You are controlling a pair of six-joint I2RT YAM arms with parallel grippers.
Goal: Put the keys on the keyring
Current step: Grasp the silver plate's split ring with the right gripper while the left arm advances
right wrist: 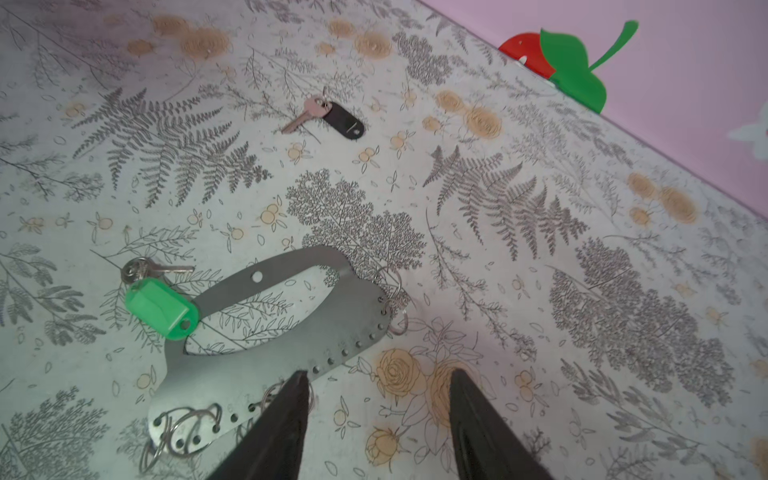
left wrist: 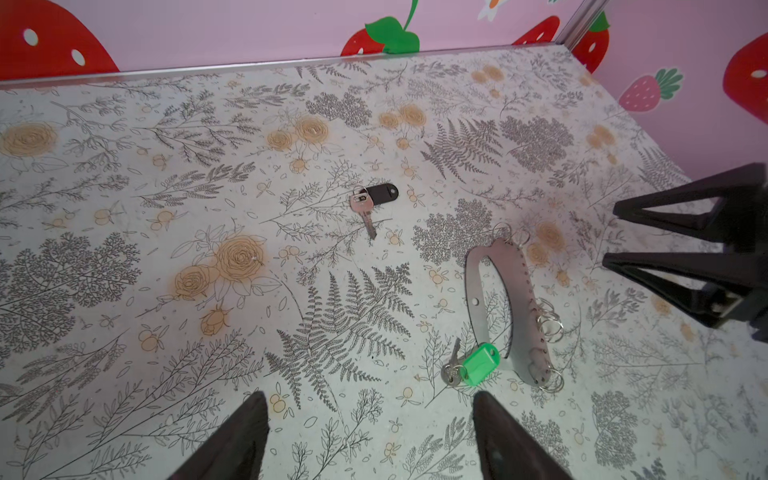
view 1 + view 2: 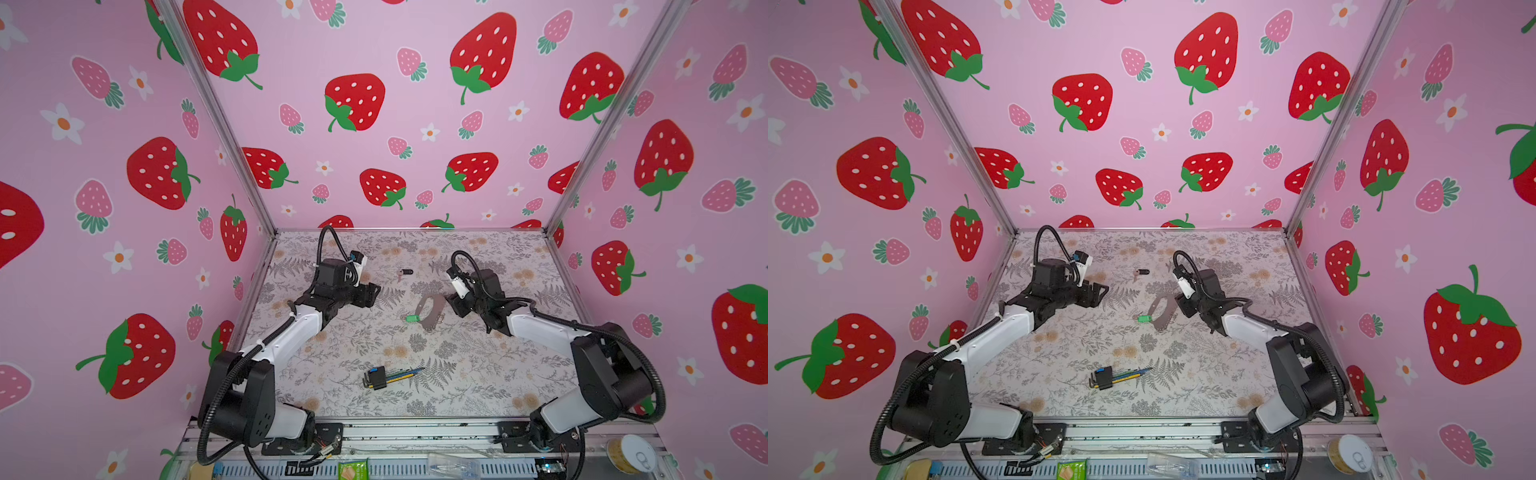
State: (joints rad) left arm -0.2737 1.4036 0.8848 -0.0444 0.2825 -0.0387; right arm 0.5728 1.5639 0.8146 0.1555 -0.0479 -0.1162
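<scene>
Black right hand [image 1: 378, 373] low at keyring [image 1: 299, 266] edge, jaws apart; left hand [image 2: 369, 395] wide.

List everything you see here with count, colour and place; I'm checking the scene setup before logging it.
keyring: one, grey-brown strap, silvery rings, table middle
black-tag key: one, pinkish-copper, behind the keyring, apart
green-tag key: one, silvery, tag overlapping keyring's left end
hex wrenches: one bundle, multicoloured, black-and-blue holder, front middle
table: one, grey floral, underneath
left arm: black-white, jaws open, empty
right arm: black-white, jaws apart at keyring's ringed edge
</scene>
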